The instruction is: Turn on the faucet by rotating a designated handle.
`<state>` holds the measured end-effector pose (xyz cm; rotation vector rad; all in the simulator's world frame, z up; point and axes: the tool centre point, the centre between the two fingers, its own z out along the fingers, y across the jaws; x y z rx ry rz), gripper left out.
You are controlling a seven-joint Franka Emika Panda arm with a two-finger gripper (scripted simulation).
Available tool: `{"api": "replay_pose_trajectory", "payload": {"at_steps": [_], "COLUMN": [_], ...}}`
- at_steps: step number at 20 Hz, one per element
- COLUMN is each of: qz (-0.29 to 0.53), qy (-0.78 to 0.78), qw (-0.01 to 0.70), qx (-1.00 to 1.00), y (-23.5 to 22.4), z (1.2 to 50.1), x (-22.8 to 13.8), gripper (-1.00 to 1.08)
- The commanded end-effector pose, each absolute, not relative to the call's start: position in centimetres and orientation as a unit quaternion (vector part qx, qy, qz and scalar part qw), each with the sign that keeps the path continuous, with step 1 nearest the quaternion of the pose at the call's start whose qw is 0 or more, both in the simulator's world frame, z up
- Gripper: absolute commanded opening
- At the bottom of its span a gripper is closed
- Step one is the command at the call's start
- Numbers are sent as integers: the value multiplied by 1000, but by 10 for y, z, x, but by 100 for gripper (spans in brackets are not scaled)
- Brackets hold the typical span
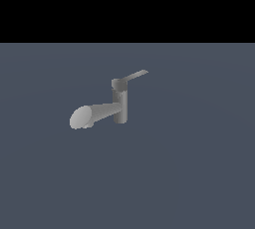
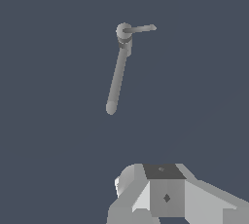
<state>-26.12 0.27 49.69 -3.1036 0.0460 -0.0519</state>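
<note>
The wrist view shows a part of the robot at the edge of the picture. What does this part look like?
Only the gripper body shows: blocky, faceted shapes in light grey and white, with a rounded pale part on one side. Its middle block has a darker grey face, and a small dark diamond mark sits on the lighter face beside it. No cables are visible and the fingertips are out of frame. The exterior view shows no arm.

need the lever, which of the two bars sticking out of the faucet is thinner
The handle, the thin flat bar off the cap atop the post; the spout is a thick tube ending in an oval.
</note>
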Motion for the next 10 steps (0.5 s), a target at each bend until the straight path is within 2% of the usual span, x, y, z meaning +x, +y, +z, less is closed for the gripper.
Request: {"api": "replay_pose_trajectory", "payload": {"at_steps": [1,10], "qz": [-17,-16], "qy": [15,39], "qw": [19,18], "qx": [-1000,-999], "y": [3,9], "z": [497,488], "x": [-261,-253], "gripper": [-100,-100]}}
